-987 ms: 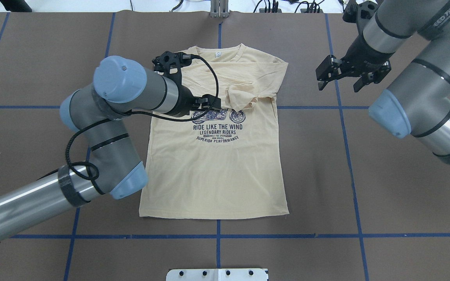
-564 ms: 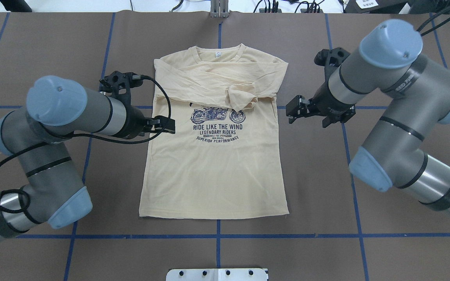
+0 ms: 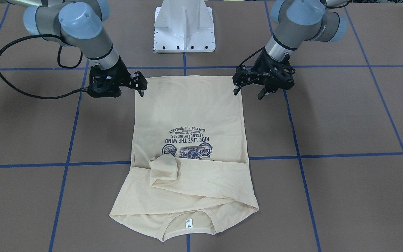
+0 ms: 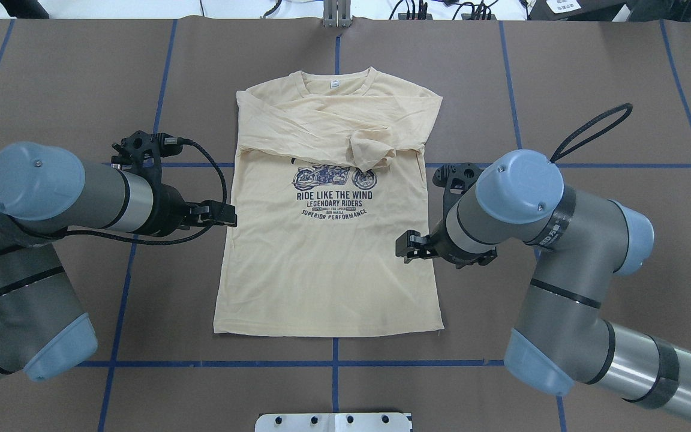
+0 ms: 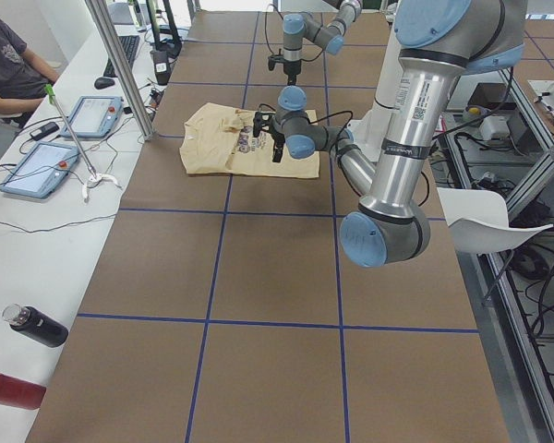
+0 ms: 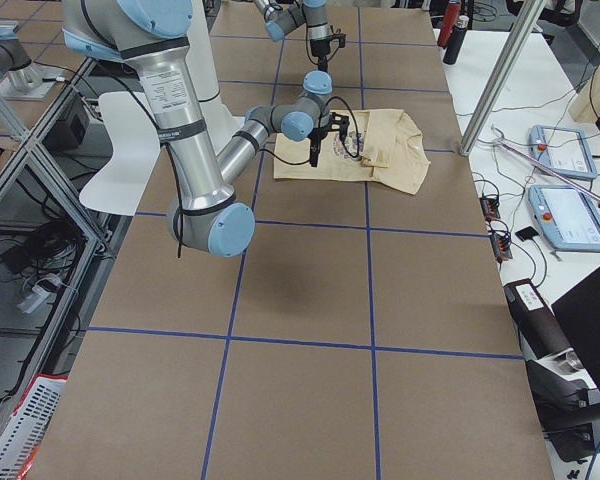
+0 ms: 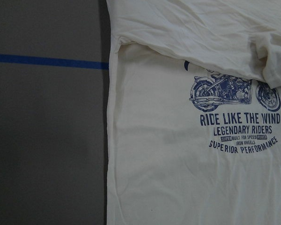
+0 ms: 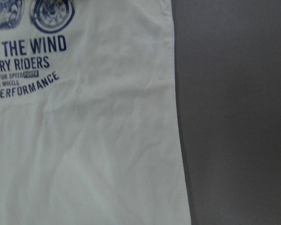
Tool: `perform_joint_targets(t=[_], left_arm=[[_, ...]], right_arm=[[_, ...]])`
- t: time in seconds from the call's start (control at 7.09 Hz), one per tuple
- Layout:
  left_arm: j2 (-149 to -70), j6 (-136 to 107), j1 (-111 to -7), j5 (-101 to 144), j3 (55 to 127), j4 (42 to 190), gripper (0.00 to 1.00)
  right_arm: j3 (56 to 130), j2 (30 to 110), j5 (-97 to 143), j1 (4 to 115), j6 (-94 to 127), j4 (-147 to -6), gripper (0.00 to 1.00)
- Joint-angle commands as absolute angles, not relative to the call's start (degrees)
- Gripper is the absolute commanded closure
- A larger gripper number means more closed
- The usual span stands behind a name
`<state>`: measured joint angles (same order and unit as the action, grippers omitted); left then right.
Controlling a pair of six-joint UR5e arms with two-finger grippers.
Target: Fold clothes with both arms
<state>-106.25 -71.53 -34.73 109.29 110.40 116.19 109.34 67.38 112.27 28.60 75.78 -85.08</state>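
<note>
The T-shirt (image 4: 327,264) lies flat and face up in the middle of the table (image 4: 591,90). Its neck is at the far side with the label (image 4: 335,84) showing, and its hem is near the robot. Both sleeves (image 4: 321,123) are folded across the chest. One cuff (image 4: 372,153) bunches right of centre and covers the top of the print (image 4: 333,195), so anything above the motorcycle is hidden.

The left gripper (image 3: 247,91) hangs at the shirt's left edge, fingers pointing down, spread wide and holding nothing. The right gripper (image 4: 411,247) hangs at the right edge. The front view shows only one of its fingers (image 3: 141,89) plainly, set well out from the wrist line. The other is hidden behind the black wrist mount, so it reads as wide too, with nothing in it. The front view puts both grippers by the hem corners and the overhead view puts them beside mid-body. Neither seems to touch the cloth, and both hang well above the table.

No fingers show in either wrist view. The left one takes in the shirt's left edge, the sleeve fold and the print. The right one is blurred, with the print cut off at its frame edge. Both arms run out of frame. In the side views the grippers are too small to judge. A person (image 5: 9,55) beyond the table's far side is half cut off.
</note>
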Motion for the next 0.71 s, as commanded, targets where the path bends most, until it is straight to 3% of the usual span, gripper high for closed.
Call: perform_joint_targets(t=[0.0,0.56], left_arm=[[-106.26,-71.54,-34.54,109.25,110.48,116.19,0.04],[-106.61,-71.63,-33.58,109.25,110.22,116.19,0.04]], right_arm=[[109.34,68.46,111.18,24.27,78.57,-85.08,0.00],[108.11,70.31,111.62,21.89,78.49,-85.25,0.00]])
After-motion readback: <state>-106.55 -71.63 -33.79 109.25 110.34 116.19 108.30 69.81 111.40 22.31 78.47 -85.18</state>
